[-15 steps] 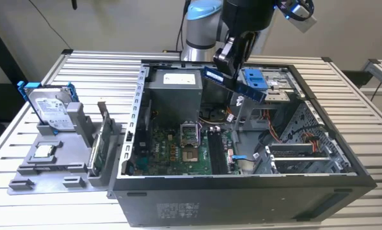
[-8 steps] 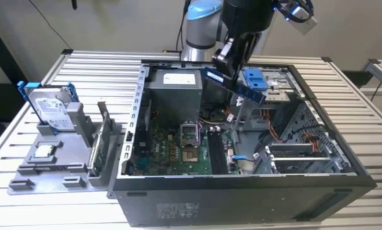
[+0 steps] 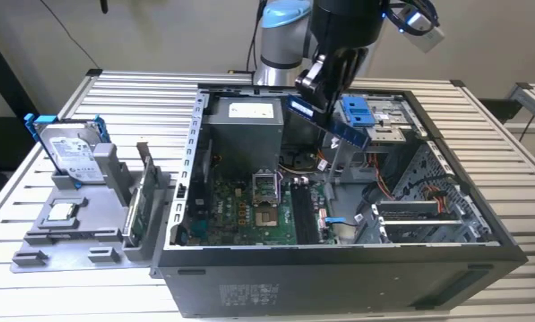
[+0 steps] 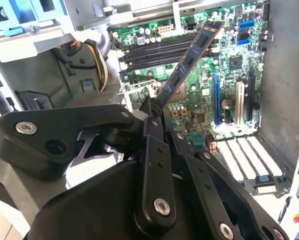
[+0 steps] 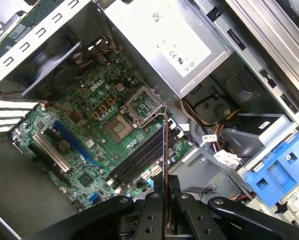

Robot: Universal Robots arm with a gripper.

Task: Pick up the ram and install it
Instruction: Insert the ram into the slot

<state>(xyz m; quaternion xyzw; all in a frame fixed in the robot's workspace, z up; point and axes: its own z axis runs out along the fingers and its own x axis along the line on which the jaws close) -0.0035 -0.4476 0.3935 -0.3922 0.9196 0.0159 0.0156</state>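
Note:
My gripper (image 3: 305, 94) is shut on the middle of the ram (image 3: 328, 123), a slim dark-blue stick that hangs tilted above the open computer case (image 3: 339, 258). In the second wrist view the ram (image 4: 189, 57) sticks out from the gripper (image 4: 154, 112) over the green motherboard (image 4: 204, 100), one end near the black memory slots (image 4: 159, 50). The first wrist view has the ram (image 5: 164, 155) edge-on, held by the gripper (image 5: 164, 194) and turned at an angle to the memory slots (image 5: 139, 157) below it. The ram is clear of the slots.
A grey power supply (image 3: 245, 127) and a blue drive bracket (image 3: 357, 111) flank the gripper inside the case. The CPU socket (image 3: 265, 191) lies beside the slots. On the exterior view's left, a grey fixture (image 3: 70, 228) holds a silver hard drive (image 3: 70, 154) and an upright green card (image 3: 135, 215).

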